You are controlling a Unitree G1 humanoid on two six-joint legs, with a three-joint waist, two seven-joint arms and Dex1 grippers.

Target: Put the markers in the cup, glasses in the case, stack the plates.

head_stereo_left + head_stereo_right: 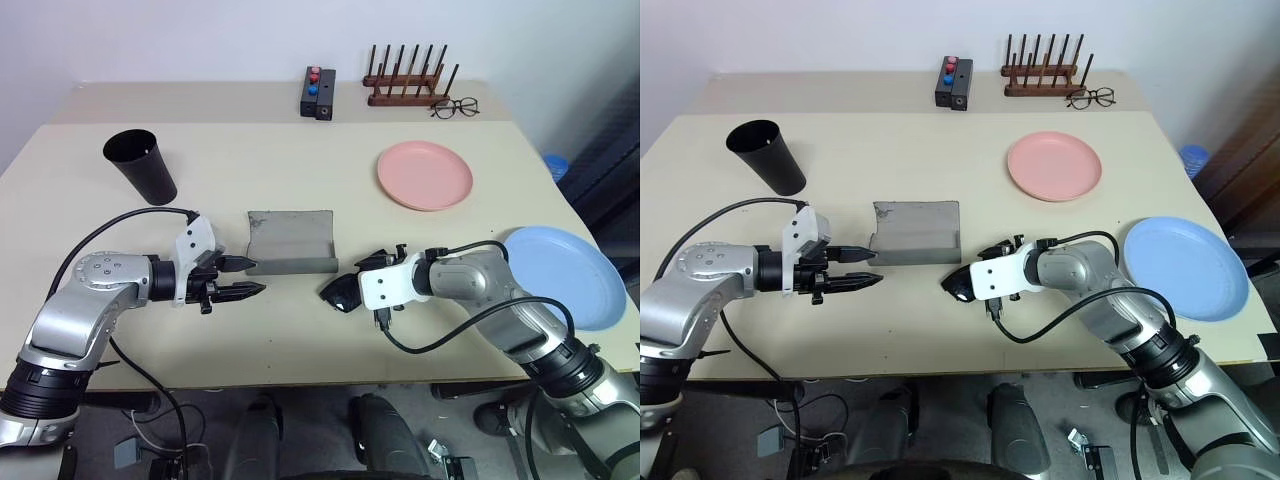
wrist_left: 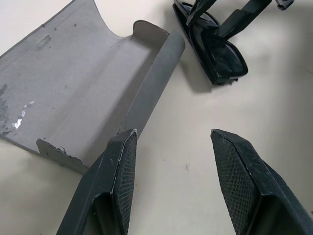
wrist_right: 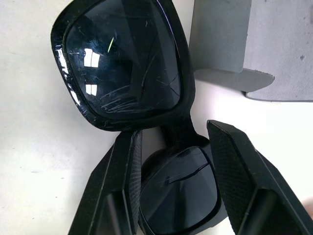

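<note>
- Head views: plates are still lying apart on the desk [image 1: 300,370], pink plate [image 1: 424,175] well behind blue plate [image 1: 560,272], so stacking is waiting. Cup [image 1: 141,165] is standing at the far left; markers are nowhere to be seen on the desk, and its inside is too dark to tell. Case [image 1: 291,241] is lying open mid-desk, empty.
- Left wrist view: left gripper [image 2: 173,156] is hovering just beside the case, fingers [image 2: 122,166] released, grasping nothing.
- Right wrist view: right gripper [image 3: 173,161] is straddling one lens of the glasses [image 3: 124,68], fingers [image 3: 230,161] spread either side, seemingly not clamping; glasses are lying on the desk just beside the case, still uncased.
</note>
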